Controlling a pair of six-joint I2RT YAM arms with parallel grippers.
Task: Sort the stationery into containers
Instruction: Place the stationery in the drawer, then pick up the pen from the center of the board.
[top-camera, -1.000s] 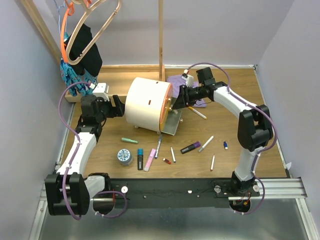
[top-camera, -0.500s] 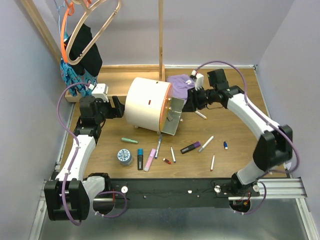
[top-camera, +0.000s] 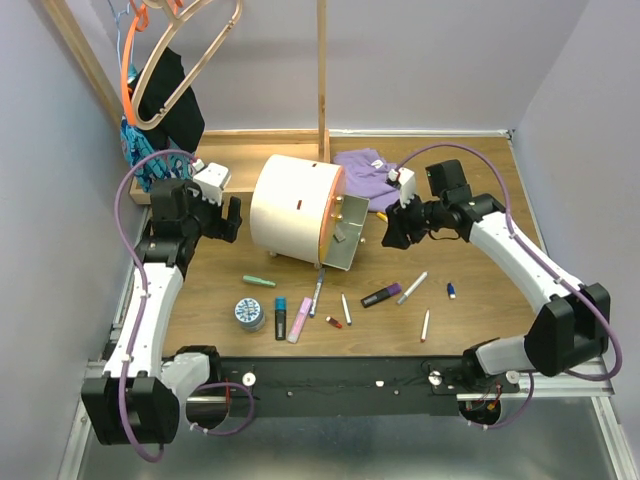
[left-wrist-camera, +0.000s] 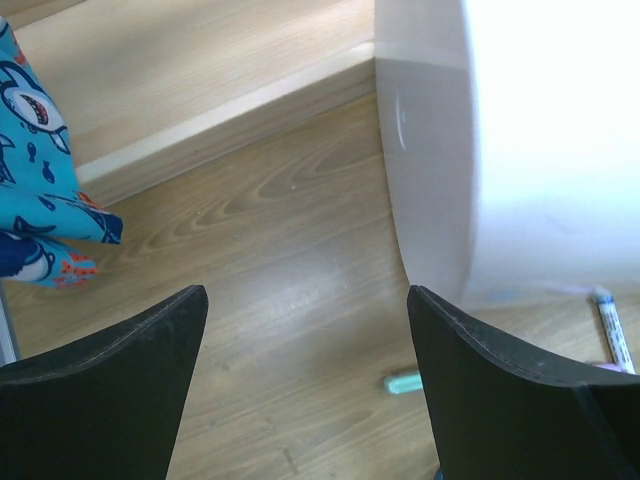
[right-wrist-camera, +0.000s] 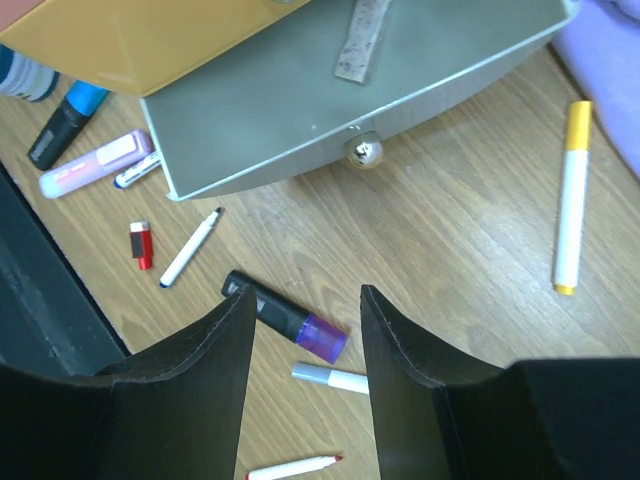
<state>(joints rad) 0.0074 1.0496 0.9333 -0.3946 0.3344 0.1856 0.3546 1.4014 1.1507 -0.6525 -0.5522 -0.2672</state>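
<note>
Drawer (top-camera: 345, 250) open: right pincer (right-wrist-camera: 307, 293), apart and empty, should straddle the purple marker (right-wrist-camera: 288, 317) crosswise, toward the front edge of the table (top-camera: 480, 320); left pincer (left-wrist-camera: 306, 292) is apart too.

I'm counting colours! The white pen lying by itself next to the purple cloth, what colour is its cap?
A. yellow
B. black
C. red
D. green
A: in the right wrist view, the pen on the wood beside the purple cloth has a white body with a yellow cap.
</note>
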